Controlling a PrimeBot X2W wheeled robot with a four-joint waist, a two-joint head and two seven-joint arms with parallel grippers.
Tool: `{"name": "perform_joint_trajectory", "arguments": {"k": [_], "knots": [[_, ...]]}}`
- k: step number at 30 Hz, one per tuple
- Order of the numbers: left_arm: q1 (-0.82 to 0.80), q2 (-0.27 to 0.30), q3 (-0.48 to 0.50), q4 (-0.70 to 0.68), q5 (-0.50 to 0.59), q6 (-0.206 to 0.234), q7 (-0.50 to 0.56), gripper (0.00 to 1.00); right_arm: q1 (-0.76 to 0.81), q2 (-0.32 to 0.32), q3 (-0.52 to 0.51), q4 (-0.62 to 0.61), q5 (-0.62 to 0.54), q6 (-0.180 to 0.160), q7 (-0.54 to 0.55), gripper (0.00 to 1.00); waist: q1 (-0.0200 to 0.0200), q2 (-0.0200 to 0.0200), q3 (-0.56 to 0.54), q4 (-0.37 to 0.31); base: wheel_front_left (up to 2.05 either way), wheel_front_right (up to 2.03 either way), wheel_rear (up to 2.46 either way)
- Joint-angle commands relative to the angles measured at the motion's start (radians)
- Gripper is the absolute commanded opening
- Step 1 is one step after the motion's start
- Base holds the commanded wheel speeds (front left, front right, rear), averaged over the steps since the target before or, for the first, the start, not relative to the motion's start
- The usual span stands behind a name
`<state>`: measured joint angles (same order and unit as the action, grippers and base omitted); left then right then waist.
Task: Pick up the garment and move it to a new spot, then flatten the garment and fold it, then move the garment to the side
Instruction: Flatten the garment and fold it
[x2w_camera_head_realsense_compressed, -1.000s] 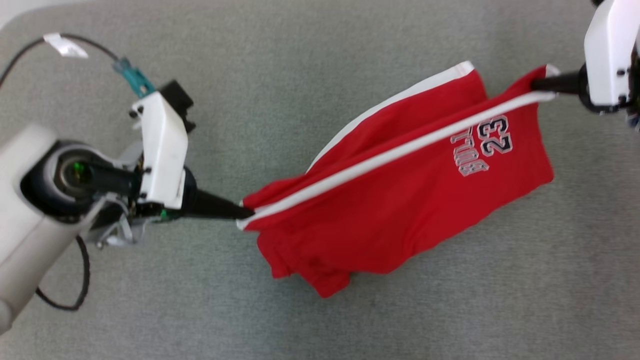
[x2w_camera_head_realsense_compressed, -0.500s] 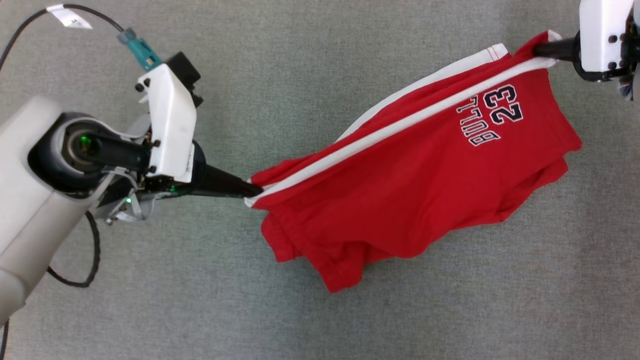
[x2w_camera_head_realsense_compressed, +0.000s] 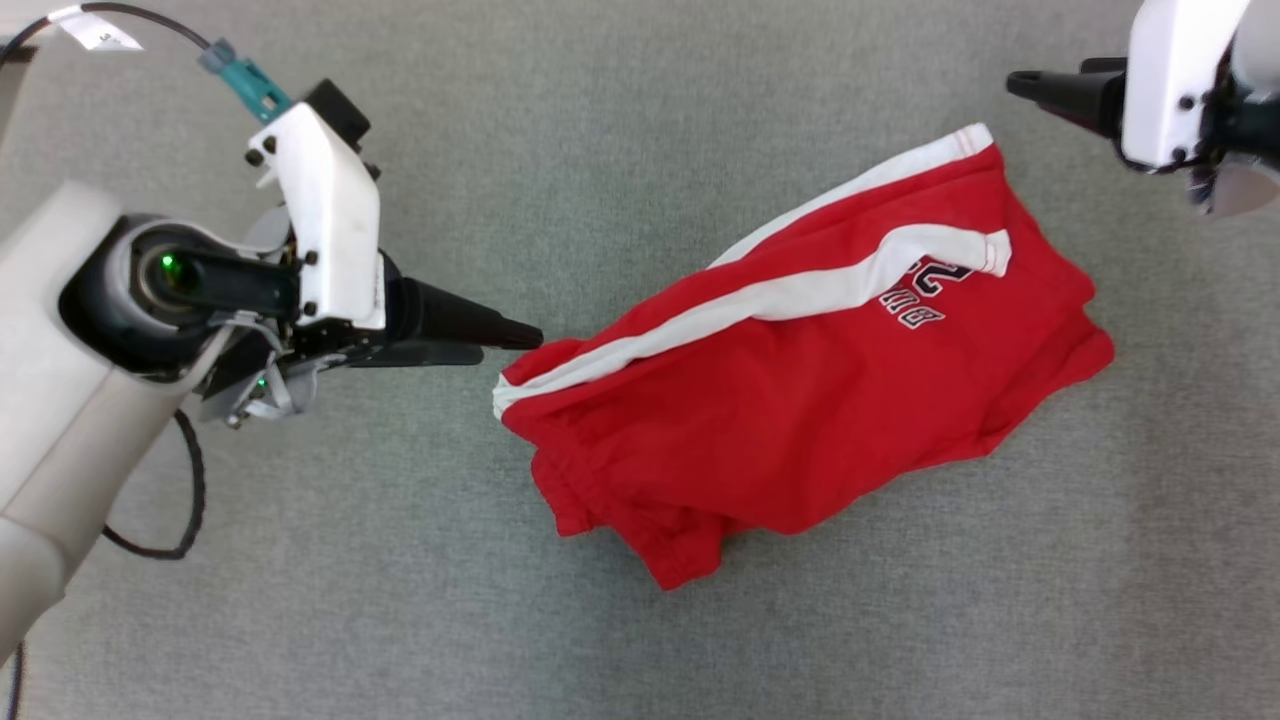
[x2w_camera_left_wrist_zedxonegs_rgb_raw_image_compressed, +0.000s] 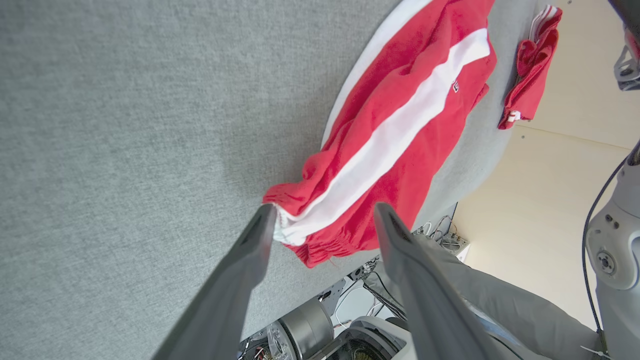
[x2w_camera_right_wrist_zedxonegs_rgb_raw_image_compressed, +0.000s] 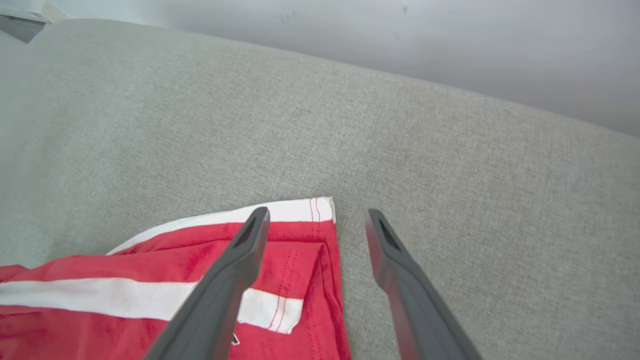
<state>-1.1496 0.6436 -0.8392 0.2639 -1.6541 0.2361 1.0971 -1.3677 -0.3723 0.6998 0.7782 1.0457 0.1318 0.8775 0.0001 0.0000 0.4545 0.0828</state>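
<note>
Red shorts (x2w_camera_head_realsense_compressed: 800, 400) with a white side stripe lie rumpled and part doubled over on the grey counter (x2w_camera_head_realsense_compressed: 640, 130), stretched lengthwise between our two hands. Our left hand (x2w_camera_head_realsense_compressed: 510, 345) gapes wide at the waistband end and our right hand (x2w_camera_head_realsense_compressed: 1045, 80) gapes wide near the leg hem. Neither grips cloth. The shorts appear placed here for us to flatten next.
</note>
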Motion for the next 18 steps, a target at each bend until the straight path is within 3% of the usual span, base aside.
{"name": "perform_joint_trajectory", "arguments": {"k": [1,3,7,8,10,13,15,18], "knots": [[0.01,0.004,0.008,0.008,0.008,-0.014,-0.017,1.0,0.031,-0.005,0.006,-0.029,-0.016,-0.003,-0.05,1.0,-0.0001,0.0,-0.031,-0.006,0.0,0.0,0.0],[0.013,0.004,0.025,0.013,0.026,-0.039,-0.07,1.0,0.058,-0.015,0.013,-0.067,-0.022,-0.003,-0.121,1.0,-0.0001,0.0,-0.055,-0.009,0.0,0.0,0.0],[0.036,-0.004,0.057,0.017,0.102,-0.146,-0.245,1.0,0.125,-0.044,0.021,-0.142,-0.037,-0.003,-0.324,1.0,-0.0001,0.0,-0.106,-0.011,0.0,0.0,0.0],[0.036,-0.004,0.057,0.017,0.102,-0.146,-0.245,1.0,0.125,-0.044,0.021,-0.142,-0.037,-0.003,-0.324,1.0,-0.0001,0.0,-0.106,-0.011,0.0,0.0,0.0],[0.049,-0.005,0.067,0.016,0.164,-0.204,-0.355,1.0,0.161,-0.057,0.033,-0.177,-0.047,-0.003,-0.423,1.0,-0.0001,0.0,-0.128,-0.011,0.0,0.0,0.0],[0.089,-0.015,0.08,0.016,0.274,-0.258,-0.558,1.0,0.219,-0.083,0.045,-0.214,-0.072,-0.003,-0.582,1.0,-0.0001,0.0,-0.161,-0.007,0.0,0.0,0.0],[0.117,0.0,0.073,0.015,0.376,-0.262,-0.694,1.0,0.262,-0.098,0.054,-0.226,-0.095,-0.003,-0.684,1.0,-0.0001,0.0,-0.182,-0.004,0.0,0.0,0.0],[0.192,-0.016,0.091,0.01,0.453,-0.217,-0.878,1.0,0.335,-0.097,0.026,-0.226,-0.089,-0.003,-0.851,1.0,-0.0001,0.0,-0.217,0.002,0.0,0.0,0.0]]}}
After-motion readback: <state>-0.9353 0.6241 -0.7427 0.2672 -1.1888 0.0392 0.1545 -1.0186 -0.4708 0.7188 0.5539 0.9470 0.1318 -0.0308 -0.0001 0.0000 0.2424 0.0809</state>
